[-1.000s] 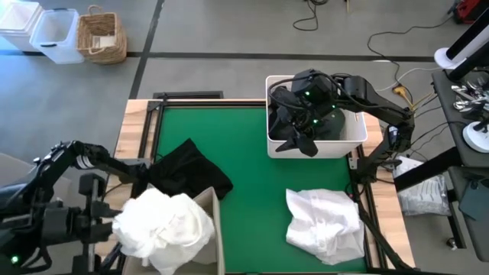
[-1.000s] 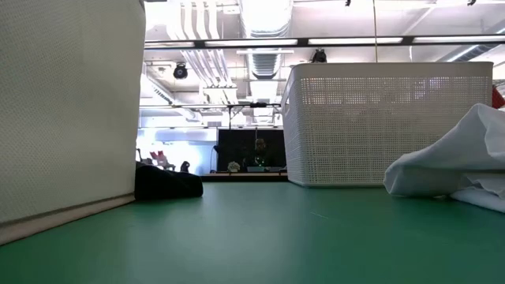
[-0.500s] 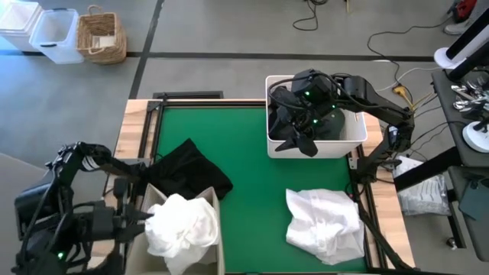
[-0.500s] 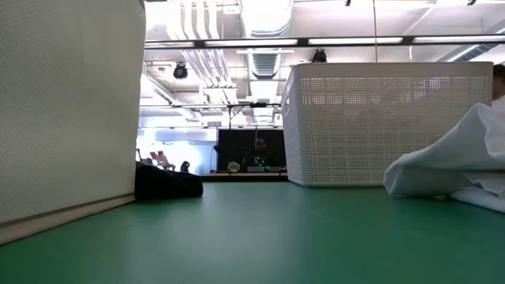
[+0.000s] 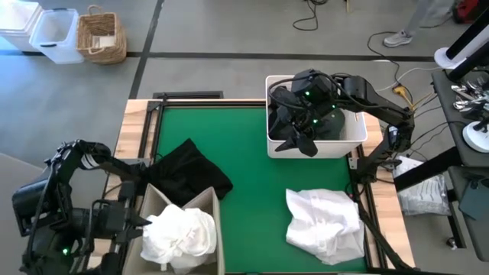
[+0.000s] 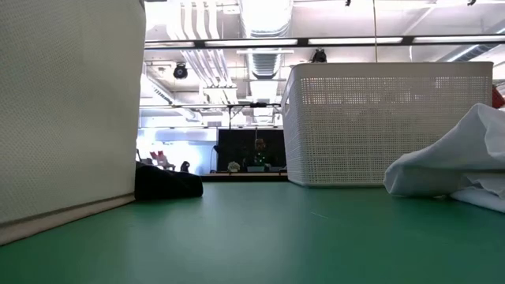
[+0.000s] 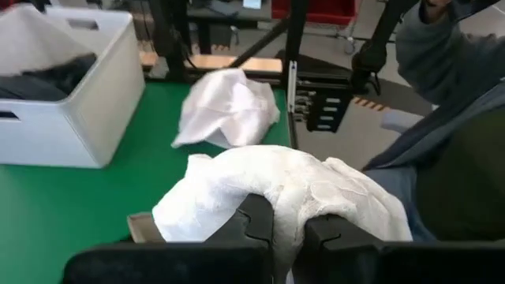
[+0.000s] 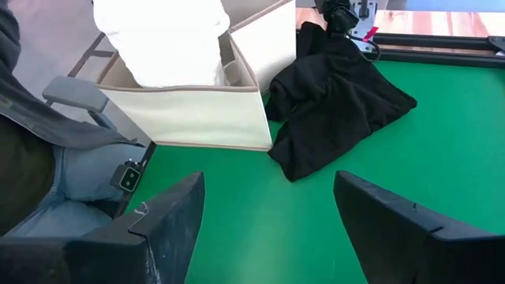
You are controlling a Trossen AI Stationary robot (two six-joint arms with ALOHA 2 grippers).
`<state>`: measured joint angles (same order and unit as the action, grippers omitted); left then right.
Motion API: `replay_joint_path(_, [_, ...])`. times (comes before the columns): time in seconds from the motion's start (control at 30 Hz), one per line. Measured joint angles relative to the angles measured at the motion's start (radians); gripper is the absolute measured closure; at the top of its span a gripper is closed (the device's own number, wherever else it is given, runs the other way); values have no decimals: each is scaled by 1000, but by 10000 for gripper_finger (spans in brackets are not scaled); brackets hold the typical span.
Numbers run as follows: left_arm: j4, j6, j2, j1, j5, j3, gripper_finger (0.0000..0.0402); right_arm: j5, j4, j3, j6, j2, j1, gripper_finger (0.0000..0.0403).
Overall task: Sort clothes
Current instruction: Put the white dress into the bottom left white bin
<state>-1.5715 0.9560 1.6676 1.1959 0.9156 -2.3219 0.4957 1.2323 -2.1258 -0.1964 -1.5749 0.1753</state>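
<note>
Left claw (image 7: 288, 229) pinches a white garment (image 5: 179, 235) over the beige bin (image 5: 208, 200), right claw (image 5: 306, 126) hangs spread above the white basket (image 5: 317, 147) of darks, leaving a black one (image 5: 191, 172) just beside the bin and a white heap (image 5: 325, 223) farther off.

My left gripper (image 7: 288, 229) pinches a crumpled white garment (image 5: 179, 234) above the beige bin (image 5: 208, 201). A black one (image 5: 187, 172) lies rumpled beside that bin. Another white one (image 5: 325, 224) lies heaped apart. Dark clothes (image 5: 306, 122) fill the basket (image 5: 321, 147).
</note>
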Motion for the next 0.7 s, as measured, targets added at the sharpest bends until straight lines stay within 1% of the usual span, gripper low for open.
replay_joint_path(0.07, [0, 32, -1, 0, -23, 0, 401, 0, -1, 0, 0, 0, 0, 124])
replay_joint_path(0.17, [0, 66, -5, 0, -100, 0, 401, 0, 0, 0, 3, 0, 0, 120])
replay_joint_path(0.23, [0, 100, -5, 1, -118, 1, 401, 0, -1, 0, 2, 0, 0, 117])
replay_joint_path(0.3, [0, 169, -6, -2, -109, 2, 401, 0, -1, 0, 2, 0, 0, 115])
replay_joint_path(0.37, [0, 218, -6, -16, -74, 2, 401, 0, -1, 0, 2, 0, 0, 113])
replay_joint_path(0.43, [1, 220, -5, -38, -42, 9, 401, 0, -4, 0, 3, 0, 0, 112])
replay_joint_path(0.5, [1, 220, -2, -70, -54, 33, 401, 0, -4, 0, 6, 0, 0, 113])
replay_joint_path(0.53, [1, 219, -2, -89, -98, 50, 401, 0, -4, 0, 12, 0, 0, 114])
replay_joint_path(0.63, [1, 219, -1, -132, -285, 108, 401, 0, -4, 0, 22, 0, 0, 120])
replay_joint_path(0.7, [0, 218, -1, -146, -365, 151, 401, 0, -4, 0, 22, 0, 0, 124])
